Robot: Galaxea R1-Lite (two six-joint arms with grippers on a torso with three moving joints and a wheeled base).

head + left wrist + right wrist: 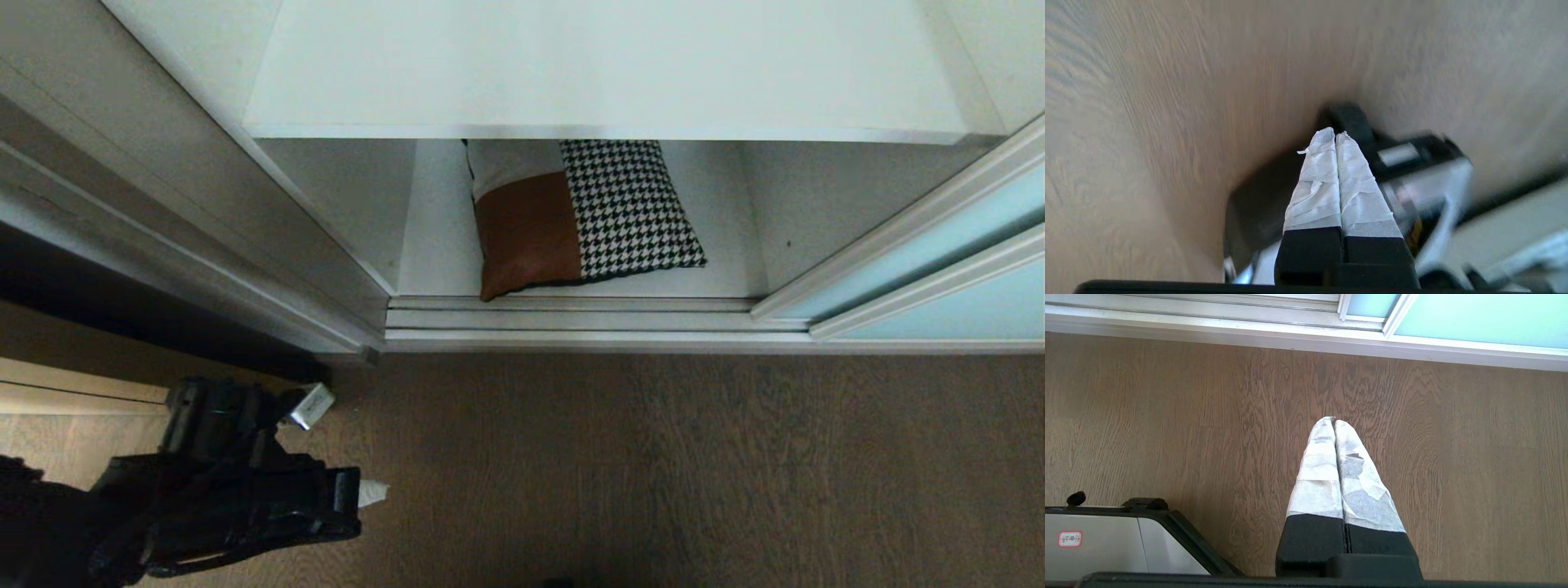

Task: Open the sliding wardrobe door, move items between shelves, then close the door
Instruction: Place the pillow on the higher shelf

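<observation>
Head view: cushion (pixel 584 216) on lower shelf (pixel 727 269), sliding wardrobe door (pixel 922 273) open.
Left gripper (pixel 371 492): fingers closed, empty.
Right gripper (pixel 1334 421): closed, empty.
Risk: closed fingers likely shove cushion backward.

cushion (pixel 584 216) on lower shelf (pixel 718 273) under upper shelf (pixel 604 73), sliding door (pixel 922 261) at right, left end effector (pixel 371 492) low left

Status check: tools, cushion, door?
Both tools shut, empty: left tool low left, right tool over floor. Cushion on lower shelf. Door slid right; opening unobstructed.
</observation>
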